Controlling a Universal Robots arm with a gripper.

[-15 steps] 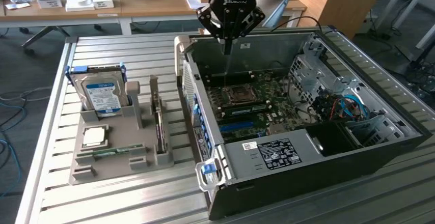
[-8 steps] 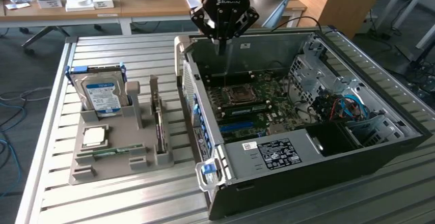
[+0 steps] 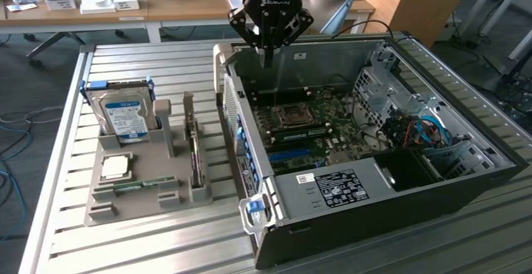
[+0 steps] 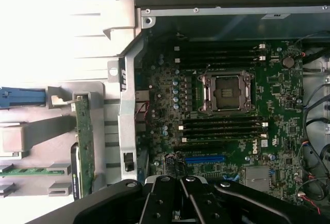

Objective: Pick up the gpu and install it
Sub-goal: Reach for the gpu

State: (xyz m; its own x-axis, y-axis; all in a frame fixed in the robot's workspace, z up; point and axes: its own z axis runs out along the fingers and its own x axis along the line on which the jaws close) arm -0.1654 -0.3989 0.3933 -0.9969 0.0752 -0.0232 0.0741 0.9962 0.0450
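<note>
The gpu (image 3: 192,142) stands on edge in a slot of the grey holder (image 3: 133,208), to the exterior view's left of the open computer case (image 3: 365,224). In the wrist view the gpu (image 4: 84,141) shows as a narrow green edge with a dark underside. My gripper (image 3: 266,57) hangs shut and empty above the case's far corner, well apart from the gpu. In the wrist view its fingers (image 4: 180,195) meet over the motherboard (image 4: 227,131) near a blue slot (image 4: 204,158).
The holder also carries a hard drive (image 3: 124,115) with a blue-white label, a square processor (image 3: 114,165) and a RAM stick (image 3: 137,185). Cables and drive bays (image 3: 424,134) fill the case's right side. A desk (image 3: 166,6) with clutter stands behind the slatted table (image 3: 149,62).
</note>
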